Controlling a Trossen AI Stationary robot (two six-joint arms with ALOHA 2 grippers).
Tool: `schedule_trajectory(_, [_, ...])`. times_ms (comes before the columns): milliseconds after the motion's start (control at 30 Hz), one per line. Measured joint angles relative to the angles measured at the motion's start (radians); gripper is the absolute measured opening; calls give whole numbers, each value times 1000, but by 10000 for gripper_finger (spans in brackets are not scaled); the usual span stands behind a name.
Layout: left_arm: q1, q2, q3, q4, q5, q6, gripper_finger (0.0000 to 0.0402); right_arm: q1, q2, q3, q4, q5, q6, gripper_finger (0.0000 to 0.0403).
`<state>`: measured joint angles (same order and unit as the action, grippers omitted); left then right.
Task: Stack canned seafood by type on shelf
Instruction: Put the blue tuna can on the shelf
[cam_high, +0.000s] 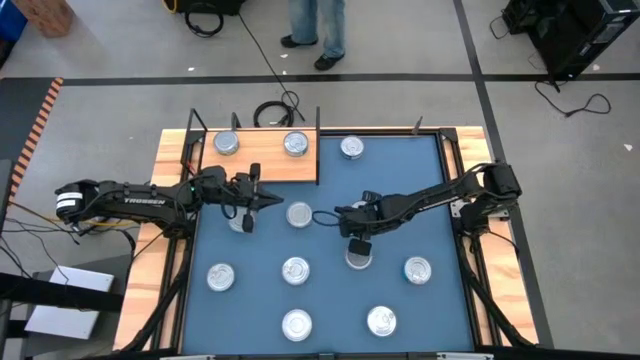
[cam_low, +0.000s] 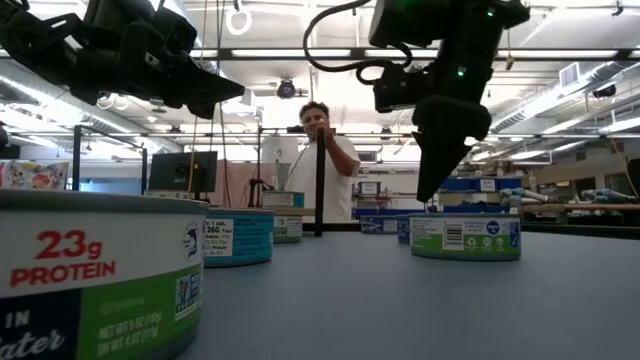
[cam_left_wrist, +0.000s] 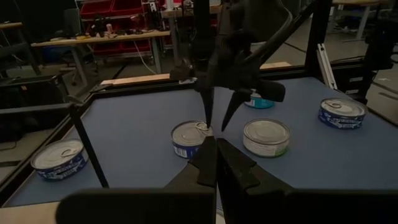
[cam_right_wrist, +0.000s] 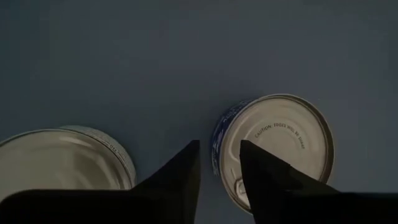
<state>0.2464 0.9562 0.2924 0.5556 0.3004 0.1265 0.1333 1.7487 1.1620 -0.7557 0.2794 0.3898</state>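
Observation:
Two silver tins (cam_high: 227, 143) (cam_high: 295, 144) stand on the light-brown shelf (cam_high: 262, 165) at the mat's far left corner. Several more tins stand spread over the blue mat. My right gripper (cam_high: 358, 223) (cam_right_wrist: 219, 158) is open and points down over the rim of a blue-labelled tin (cam_right_wrist: 273, 149) (cam_high: 299, 214) in mid-mat, touching nothing. The left wrist view shows its fingertips (cam_left_wrist: 208, 121) just above that tin (cam_left_wrist: 191, 138). My left gripper (cam_high: 272, 200) (cam_left_wrist: 214, 155) is shut and empty. It hovers near the shelf's front edge, above another tin (cam_high: 240, 222).
A green-labelled tin (cam_left_wrist: 266, 137) (cam_high: 358, 258) stands close beside the right gripper. Other tins stand along the near half of the mat (cam_high: 220, 277) (cam_high: 297, 324) (cam_high: 381, 321) (cam_high: 417, 270), and one at the far edge (cam_high: 351, 148). A person (cam_high: 318, 30) stands beyond the table.

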Motion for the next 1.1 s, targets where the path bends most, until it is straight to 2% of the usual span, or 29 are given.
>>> schedule_trajectory(433, [-6,0,-1,1,-4,0,5,0,1,6,-21,0,26,165])
schedule_trajectory(567, [-6,0,-1,1,-4,0,5,4,21,6,-16,31,-26,176])
schedule_trajectory(833, [-6,0,-1,0,-5,0,5,10,56,5,18,45,-79,174])
schedule_trajectory(1100, [-7,-1,-1,-1,-14,0,5,8,67,-42,45,75,-50,166])
